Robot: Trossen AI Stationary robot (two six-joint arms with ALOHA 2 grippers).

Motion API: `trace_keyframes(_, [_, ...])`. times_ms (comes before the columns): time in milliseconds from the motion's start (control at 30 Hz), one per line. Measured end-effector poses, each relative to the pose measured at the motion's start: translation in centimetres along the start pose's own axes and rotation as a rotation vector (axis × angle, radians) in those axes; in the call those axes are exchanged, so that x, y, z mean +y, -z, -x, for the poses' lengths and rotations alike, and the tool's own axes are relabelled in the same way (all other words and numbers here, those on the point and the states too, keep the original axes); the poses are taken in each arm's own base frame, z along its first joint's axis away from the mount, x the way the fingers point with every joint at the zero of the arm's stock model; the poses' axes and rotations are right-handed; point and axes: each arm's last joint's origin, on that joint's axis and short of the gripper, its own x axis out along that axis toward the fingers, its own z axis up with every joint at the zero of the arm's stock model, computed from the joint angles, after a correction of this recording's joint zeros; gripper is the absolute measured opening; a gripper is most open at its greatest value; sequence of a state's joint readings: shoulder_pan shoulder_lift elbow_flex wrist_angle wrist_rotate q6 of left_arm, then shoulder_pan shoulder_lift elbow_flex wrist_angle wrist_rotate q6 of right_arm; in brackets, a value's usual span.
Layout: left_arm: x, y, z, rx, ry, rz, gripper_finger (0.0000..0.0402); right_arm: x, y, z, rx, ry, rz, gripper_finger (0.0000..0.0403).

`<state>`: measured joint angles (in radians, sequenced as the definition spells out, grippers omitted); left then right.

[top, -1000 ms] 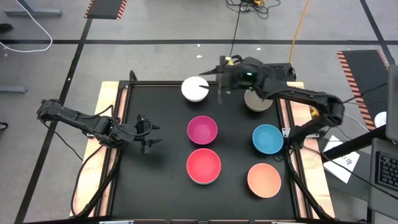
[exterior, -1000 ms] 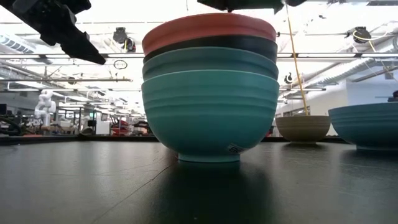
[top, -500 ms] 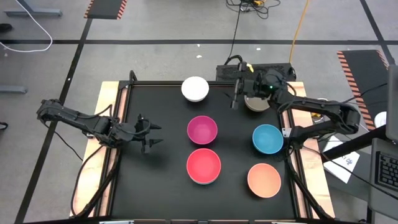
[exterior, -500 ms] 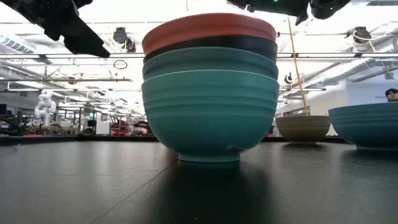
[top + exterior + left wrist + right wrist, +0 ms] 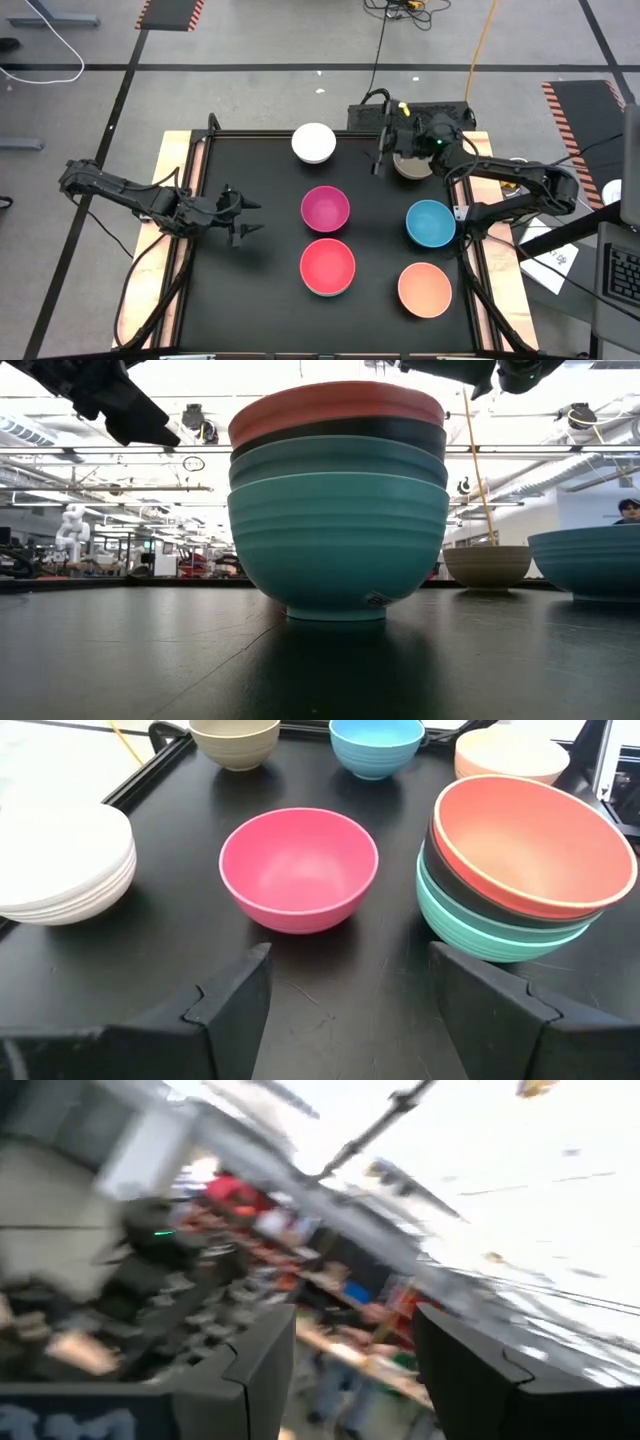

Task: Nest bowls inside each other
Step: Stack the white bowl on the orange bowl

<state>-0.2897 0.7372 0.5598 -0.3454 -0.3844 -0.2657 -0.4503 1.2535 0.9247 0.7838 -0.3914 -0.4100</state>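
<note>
Black mat (image 5: 260, 290) over the table in the high view, six bowl spots on it. White bowl (image 5: 313, 142) at the far edge, grey-brown bowl (image 5: 412, 163) to its right and partly under the right arm. Magenta bowl (image 5: 325, 208) in the middle, blue bowl (image 5: 431, 222) to its right. Red bowl (image 5: 328, 266) nearer the front, topping a stack; peach bowl (image 5: 425, 289) right of it. All bowls empty apart from the nesting. Left gripper (image 5: 243, 214) low over the mat's left side, well apart from the bowls, fingers spread, nothing held. Right gripper (image 5: 380, 150) up between white and grey-brown, pointing left and upward; fingers apart, holding nothing.

Low view: stack up close, turquoise bowl (image 5: 338, 540) at the bottom, a second teal or dark green one inside it, then a black bowl (image 5: 340, 432), then red on top. Small mark near the turquoise foot, too small to read. Grey-brown and blue behind to the right.

Left wrist view: fingers (image 5: 225, 1010) wide apart over bare mat, magenta straight ahead, stack beside it, white to the other side; white looks ridged, possibly more than one nested.

Right wrist view: fingers (image 5: 265, 1370) apart, only the blurred room beyond, nothing between them.
</note>
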Motion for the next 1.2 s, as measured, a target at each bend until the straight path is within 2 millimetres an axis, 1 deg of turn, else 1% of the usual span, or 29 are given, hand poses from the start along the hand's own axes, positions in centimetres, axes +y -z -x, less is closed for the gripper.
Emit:
trace_keyframes(133, [0.0,0.0,0.0,0.000,0.001,0.000,0.0269,-0.6,0.5,0.1,0.076,0.179,-0.159,0.0192])
trace_keyframes(300, [0.0,0.0,0.0,0.001,0.001,0.000,0.0269,-0.7,1.5,0.0,0.157,0.315,-0.264,0.0192])
trace_keyframes(400, [0.0,0.0,0.0,0.001,0.001,-0.004,0.0269,-0.3,2.5,0.0,0.254,0.280,-0.217,0.0192])
trace_keyframes(467, [0.0,0.0,0.0,0.002,0.001,-0.010,0.0269,-0.1,2.8,0.0,0.284,0.266,-0.194,0.0192])
trace_keyframes(567, [0.0,0.0,0.0,0.002,0.001,-0.023,0.0269,-0.2,2.6,-0.2,0.227,0.246,-0.232,0.0192])
trace_keyframes(667, [0.0,0.0,0.0,0.003,-0.001,-0.029,0.0269,-0.4,1.7,-0.3,0.132,0.255,-0.259,0.0192])
trace_keyframes(767, [0.0,0.0,0.0,0.004,0.000,-0.037,0.0269,-0.2,1.5,-0.4,0.114,0.213,-0.161,0.0192])
trace_keyframes(833, [0.0,0.0,0.0,0.005,0.000,-0.038,0.0269,-0.1,2.2,-1.1,0.162,0.182,-0.085,0.0192])
trace_keyframes(867, [0.0,0.0,0.0,0.004,0.000,-0.039,0.0269,-0.1,3.0,-1.6,0.211,0.164,-0.072,0.0192])
trace_keyframes(933, [0.0,0.0,0.0,0.004,0.000,-0.058,0.0269,-0.6,5.4,-2.8,0.357,0.130,-0.039,0.0192])
trace_keyframes(1000, [0.0,0.0,0.0,0.005,-0.001,-0.077,0.0269,-1.2,8.3,-4.4,0.527,0.158,-0.009,0.0192])
trace_keyframes(1067, [0.0,0.0,0.0,0.003,-0.006,-0.081,0.0269,-2.1,10.6,-5.7,0.658,0.142,0.001,0.0192])
trace_keyframes(1100, [0.0,0.0,0.0,0.003,-0.006,-0.083,0.0269,-2.5,11.6,-6.3,0.690,0.126,-0.013,0.0192])
trace_keyframes(1167, [0.0,0.0,0.0,0.004,-0.006,-0.090,0.0269,-3.3,12.5,-7.2,0.689,0.105,-0.060,0.0192])
trace_keyframes(1200, [0.0,0.1,0.0,0.005,-0.006,-0.091,0.0269,-3.6,12.5,-7.5,0.673,0.093,-0.077,0.0192])
